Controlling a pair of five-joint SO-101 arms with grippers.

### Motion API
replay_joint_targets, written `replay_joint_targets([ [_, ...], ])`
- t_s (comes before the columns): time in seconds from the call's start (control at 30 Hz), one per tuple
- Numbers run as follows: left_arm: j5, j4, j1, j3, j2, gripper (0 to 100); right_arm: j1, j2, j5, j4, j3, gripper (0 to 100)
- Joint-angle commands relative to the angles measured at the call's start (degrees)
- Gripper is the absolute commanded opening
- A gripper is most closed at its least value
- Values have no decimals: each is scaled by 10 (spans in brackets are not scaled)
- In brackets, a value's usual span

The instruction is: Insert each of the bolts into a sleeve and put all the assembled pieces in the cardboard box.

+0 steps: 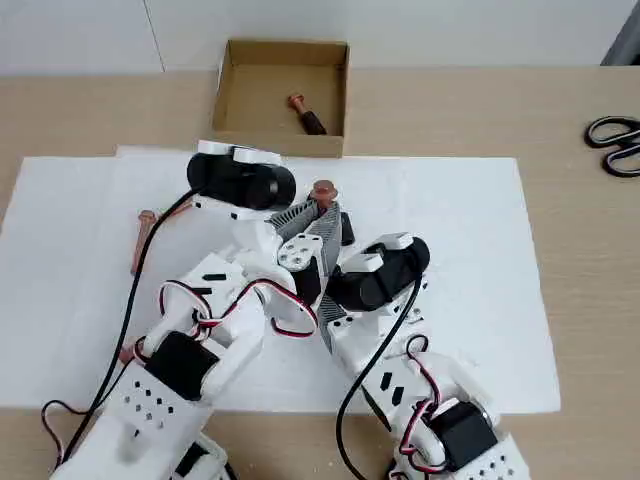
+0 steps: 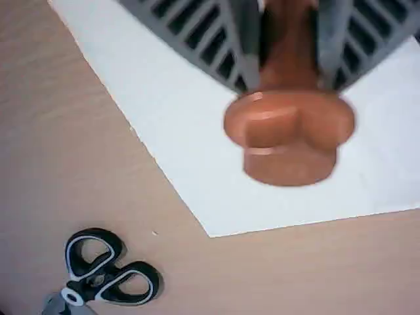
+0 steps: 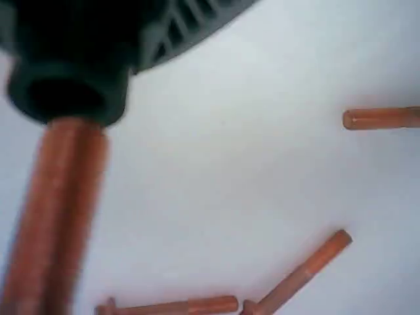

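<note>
Two arms crowd the middle of the white sheet before the cardboard box, a loose bolt lies to their left, and open sheet runs right toward scissors on the desk.

We find the brown cardboard box at the wooden worktop's far edge, a sleeved copper bolt inside, the white paper sheet before it, a loose copper bolt near the sheet's left edge, and black-handled scissors at the worktop's right edge.

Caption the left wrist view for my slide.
Left end effector grips a bolt over the paper, scissors beyond.
</note>
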State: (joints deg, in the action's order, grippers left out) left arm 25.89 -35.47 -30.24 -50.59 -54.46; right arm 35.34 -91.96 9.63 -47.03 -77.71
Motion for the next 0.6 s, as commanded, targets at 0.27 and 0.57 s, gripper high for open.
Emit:
replay_joint_targets([
  [0.27, 2, 21, -3, -8, -15, 6, 2, -2, 5, 34, 11, 4],
  [0.57, 2, -1, -3, -8, -18, 6, 0, -2, 5, 34, 19, 4],
])
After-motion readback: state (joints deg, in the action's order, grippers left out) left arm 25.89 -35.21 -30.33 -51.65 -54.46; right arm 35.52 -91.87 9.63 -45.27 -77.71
